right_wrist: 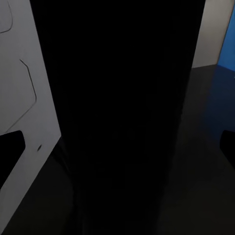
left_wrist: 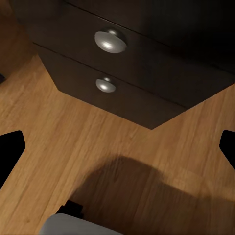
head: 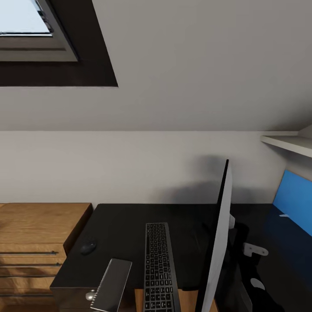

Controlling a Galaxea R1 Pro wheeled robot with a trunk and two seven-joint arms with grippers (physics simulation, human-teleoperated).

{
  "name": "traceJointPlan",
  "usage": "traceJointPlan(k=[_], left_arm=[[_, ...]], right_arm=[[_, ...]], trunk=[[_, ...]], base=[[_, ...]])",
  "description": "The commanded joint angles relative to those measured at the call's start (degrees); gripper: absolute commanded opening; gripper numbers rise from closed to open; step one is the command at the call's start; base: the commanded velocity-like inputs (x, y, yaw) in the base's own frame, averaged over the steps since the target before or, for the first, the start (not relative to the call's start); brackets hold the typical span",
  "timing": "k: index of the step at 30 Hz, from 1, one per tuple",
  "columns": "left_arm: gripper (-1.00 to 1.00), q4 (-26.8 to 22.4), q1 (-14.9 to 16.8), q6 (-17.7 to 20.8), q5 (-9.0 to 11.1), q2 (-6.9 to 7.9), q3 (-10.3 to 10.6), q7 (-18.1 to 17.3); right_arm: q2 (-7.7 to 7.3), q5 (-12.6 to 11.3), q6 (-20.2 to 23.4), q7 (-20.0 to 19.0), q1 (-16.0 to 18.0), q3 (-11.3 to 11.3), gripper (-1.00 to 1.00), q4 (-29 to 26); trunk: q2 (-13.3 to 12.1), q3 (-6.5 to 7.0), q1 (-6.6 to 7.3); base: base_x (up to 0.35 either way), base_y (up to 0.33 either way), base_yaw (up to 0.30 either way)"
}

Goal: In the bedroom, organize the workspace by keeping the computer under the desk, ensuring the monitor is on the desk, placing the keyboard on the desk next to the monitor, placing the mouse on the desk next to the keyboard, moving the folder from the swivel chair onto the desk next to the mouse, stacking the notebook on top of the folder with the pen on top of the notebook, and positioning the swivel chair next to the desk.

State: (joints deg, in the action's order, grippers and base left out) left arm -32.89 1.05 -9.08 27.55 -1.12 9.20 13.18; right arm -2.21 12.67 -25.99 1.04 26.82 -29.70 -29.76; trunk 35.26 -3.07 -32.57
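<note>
The monitor (head: 219, 242) stands edge-on on the desk (head: 117, 225) beside the keyboard (head: 159, 268); my right gripper is open. It seems thin, fragile.

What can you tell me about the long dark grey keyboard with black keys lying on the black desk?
The long slim dark grey keyboard with black keys lies flat on the glossy black desk, its length running away from the camera. Its near end runs out of the head view's bottom edge. The keys sit in tidy rows inside a thin, lighter grey frame. To its right stands the thin silver-edged monitor, seen edge-on; to its left lie a wire-bound notebook and, farther off, a small black mouse. Nothing rests on it.
</note>
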Motion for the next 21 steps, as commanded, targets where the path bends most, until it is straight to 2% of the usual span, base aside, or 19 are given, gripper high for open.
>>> traceJointPlan(k=[1,16,17,21], left_arm=[[1.00,0.01,0.07,-0.32,0.61,0.06,0.47,0.47],[1.00,0.02,0.01,-0.32,0.59,0.06,0.47,0.52],[1.00,0.02,0.02,-0.32,0.58,0.06,0.47,0.52],[1.00,0.02,0.03,-0.32,0.57,0.06,0.54,0.53]], right_arm=[[0.02,0.60,-0.21,0.11,0.08,-0.27,1.00,0.06],[0.01,0.60,-0.21,0.11,0.09,-0.27,1.00,0.05],[-0.02,0.60,-0.21,0.11,0.09,-0.27,-1.00,0.05],[-0.20,0.54,-0.21,0.11,0.08,-0.32,-1.00,0.05]], trunk=[[0.09,-0.11,-0.02],[0.09,-0.11,-0.02],[0.09,-0.11,-0.02],[0.09,-0.11,-0.02]], base=[[0.007,0.000,0.000],[0.001,0.000,0.000],[0.000,0.000,0.000],[0.000,0.000,0.000]])
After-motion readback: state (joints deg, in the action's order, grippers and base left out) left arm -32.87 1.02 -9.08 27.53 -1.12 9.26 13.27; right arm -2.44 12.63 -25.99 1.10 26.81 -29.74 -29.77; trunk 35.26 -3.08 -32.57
